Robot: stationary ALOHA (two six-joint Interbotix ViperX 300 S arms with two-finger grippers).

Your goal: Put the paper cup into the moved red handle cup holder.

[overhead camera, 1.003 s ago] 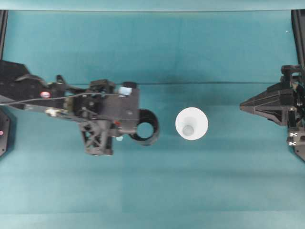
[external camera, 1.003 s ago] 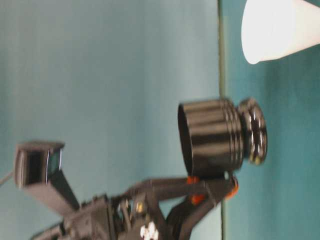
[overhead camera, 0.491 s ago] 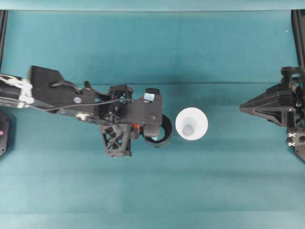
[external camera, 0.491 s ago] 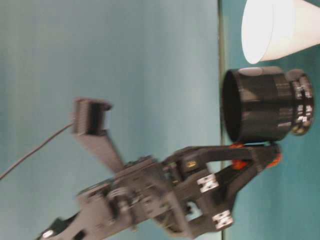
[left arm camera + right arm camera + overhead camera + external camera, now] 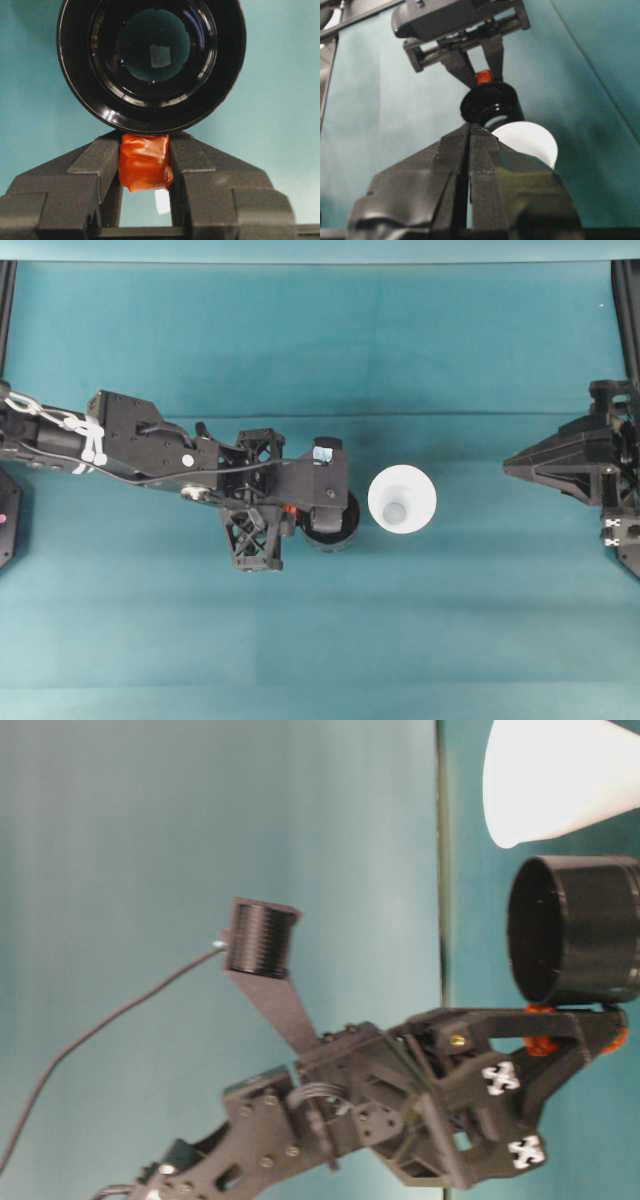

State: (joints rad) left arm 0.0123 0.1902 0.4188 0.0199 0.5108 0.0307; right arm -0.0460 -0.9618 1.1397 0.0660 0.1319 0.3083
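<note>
Overhead, the left gripper [image 5: 318, 508] holds the red handle cup holder [image 5: 335, 523] just beside the paper cup [image 5: 402, 500] on the table [image 5: 320, 640]. In the left wrist view its fingers [image 5: 97, 162] pinch the red tab. In the right wrist view the right gripper [image 5: 469, 131] is closed, empty. Releasing this close could nudge the cup over.

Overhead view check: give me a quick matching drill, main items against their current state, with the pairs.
Items:
1. paper cup
2. black holder
3. left gripper
4. right gripper

States:
A. fingers pressed together, holding nothing
B. standing free, mouth up
C. pinching a red tab
D. held by its handle beside the white cup

Pairs: 1-B, 2-D, 3-C, 4-A
</note>
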